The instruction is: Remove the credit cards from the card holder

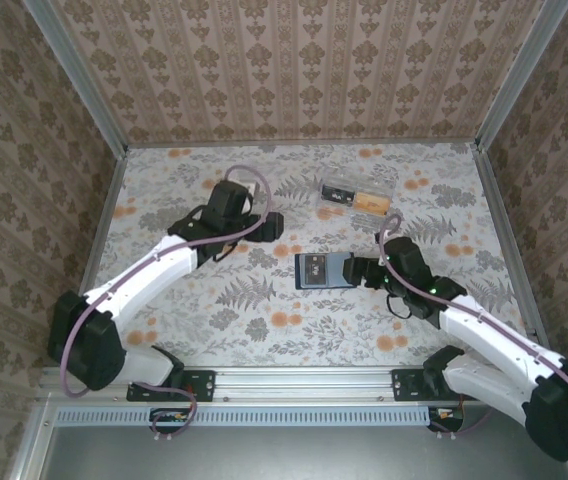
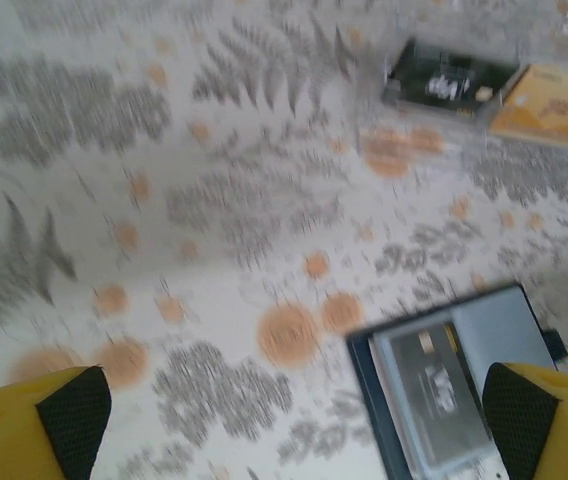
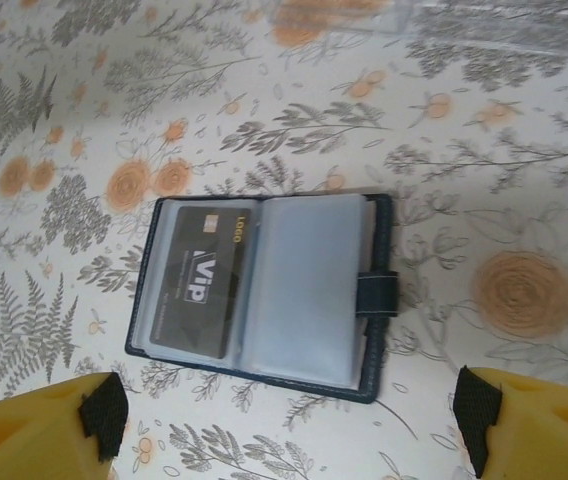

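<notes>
Navy card holder (image 3: 304, 290) lies open flat at frame centre; black VIP card (image 3: 202, 280) sits in its left sleeve.

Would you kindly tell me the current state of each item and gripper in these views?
card holder: open, lying flat on the table, inner sleeves facing up.
black card: tucked in one sleeve, not yet removed.
clear plastic box: lying flat on the table; whether it is open or closed cannot be told.
left gripper: open, holding nothing.
right gripper: open, holding nothing, above the card holder.
</notes>
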